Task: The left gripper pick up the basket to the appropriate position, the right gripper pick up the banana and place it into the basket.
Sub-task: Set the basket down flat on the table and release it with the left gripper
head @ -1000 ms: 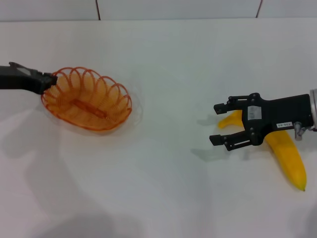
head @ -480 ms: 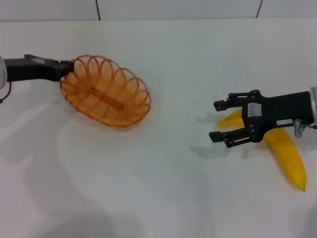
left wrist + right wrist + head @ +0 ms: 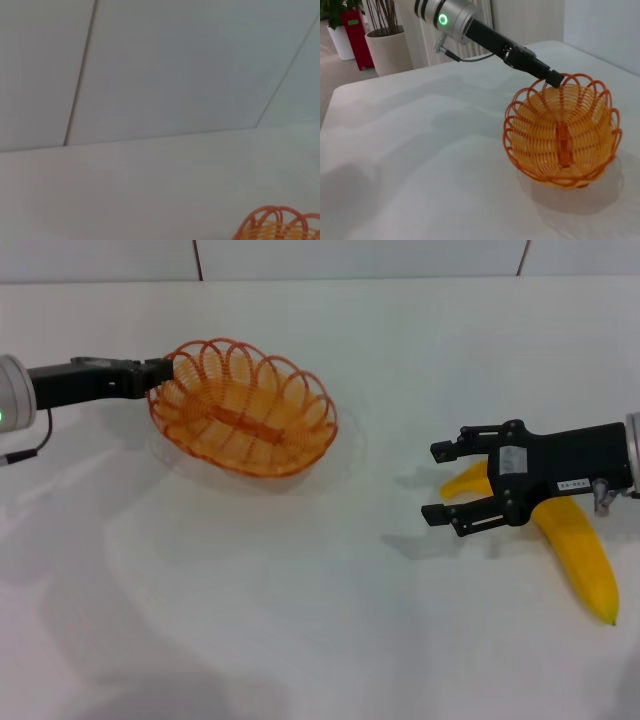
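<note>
The orange wire basket (image 3: 245, 420) hangs just above the white table, left of centre, tilted a little. My left gripper (image 3: 162, 372) is shut on the basket's left rim. It also shows in the right wrist view (image 3: 553, 78), gripping the basket (image 3: 562, 135). A bit of the rim shows in the left wrist view (image 3: 280, 225). My right gripper (image 3: 434, 485) is open and empty, over the upper end of the yellow banana (image 3: 575, 552), which lies on the table at the right.
The white table (image 3: 320, 630) has free room in the middle and front. A wall seam runs along the back edge. Potted plants (image 3: 380, 35) and a red object stand beyond the table in the right wrist view.
My left gripper has carried the basket to the right and slightly back, toward the table's centre. The right gripper and the banana have not moved.
</note>
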{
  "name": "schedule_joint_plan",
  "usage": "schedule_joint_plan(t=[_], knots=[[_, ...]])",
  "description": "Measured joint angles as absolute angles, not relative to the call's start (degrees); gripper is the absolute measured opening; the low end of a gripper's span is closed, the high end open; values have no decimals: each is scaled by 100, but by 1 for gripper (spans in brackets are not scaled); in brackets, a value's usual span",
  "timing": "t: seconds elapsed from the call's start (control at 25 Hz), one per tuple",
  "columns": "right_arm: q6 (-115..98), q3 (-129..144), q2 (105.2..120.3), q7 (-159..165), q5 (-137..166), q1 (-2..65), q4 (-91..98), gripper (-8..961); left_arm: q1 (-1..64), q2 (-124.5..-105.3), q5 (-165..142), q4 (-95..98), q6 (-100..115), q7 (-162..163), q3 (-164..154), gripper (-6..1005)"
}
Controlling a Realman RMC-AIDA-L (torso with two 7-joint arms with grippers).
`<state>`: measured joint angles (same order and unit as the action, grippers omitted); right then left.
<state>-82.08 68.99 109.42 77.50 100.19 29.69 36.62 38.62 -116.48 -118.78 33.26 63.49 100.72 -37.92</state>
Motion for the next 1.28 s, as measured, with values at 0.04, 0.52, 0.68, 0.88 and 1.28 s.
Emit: schedule_joint_plan(t=[0.04,0.52,0.68,0.88,1.28], knots=[[-8207,6899,10942,7751,10019,2970,3664,887,3854,-11648,-11800,3260,6323,10045,-3789,66],[-8191,6899,10948,7752,10019,2990,3670,887,3828,-11676,-11356,2754,6118,9948,-3790,68],[-8191,6899,10945,7752,10019,3006,3663,887,3816,-11680,-11262,2670,6114,9921,-3789,69],[-8191,6899,10943,7752,10019,3006,3652,887,3795,-11689,-11028,2465,6060,9780,-3789,70],[-8191,6899,10950,7752,10019,3015,3647,887,3771,-11689,-10986,2236,5846,9679,-3797,72]])
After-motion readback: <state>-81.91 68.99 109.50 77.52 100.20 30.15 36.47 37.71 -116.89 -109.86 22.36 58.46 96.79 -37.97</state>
